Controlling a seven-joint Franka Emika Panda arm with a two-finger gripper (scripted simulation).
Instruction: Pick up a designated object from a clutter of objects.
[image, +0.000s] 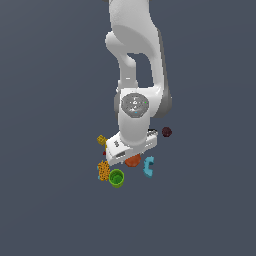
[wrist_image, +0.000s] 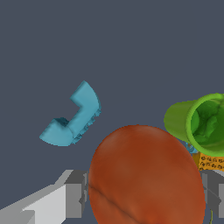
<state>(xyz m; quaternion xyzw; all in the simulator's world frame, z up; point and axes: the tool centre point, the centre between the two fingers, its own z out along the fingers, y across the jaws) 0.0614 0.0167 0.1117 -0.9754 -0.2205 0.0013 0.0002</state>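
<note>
The orange-red smooth ball (wrist_image: 146, 175) sits between my two fingers, with the pads against its two sides. In the exterior view the ball (image: 133, 161) shows just under the white hand, down at the level of the other items. My gripper (image: 129, 158) (wrist_image: 144, 188) is shut on the ball. The green cup (image: 116, 178) (wrist_image: 197, 124) stands upright close beside the ball. The cyan C-shaped piece (image: 149, 166) (wrist_image: 74, 120) lies apart on the other side. The orange-yellow bumpy block (image: 104, 170) (wrist_image: 212, 162) sits next to the cup.
A small dark maroon ball (image: 166, 132) lies on the exterior view's right, behind the arm. A yellow block (image: 101, 139) lies on the exterior view's left of the hand. The black-red clamp is mostly hidden by the hand. The floor is plain dark grey.
</note>
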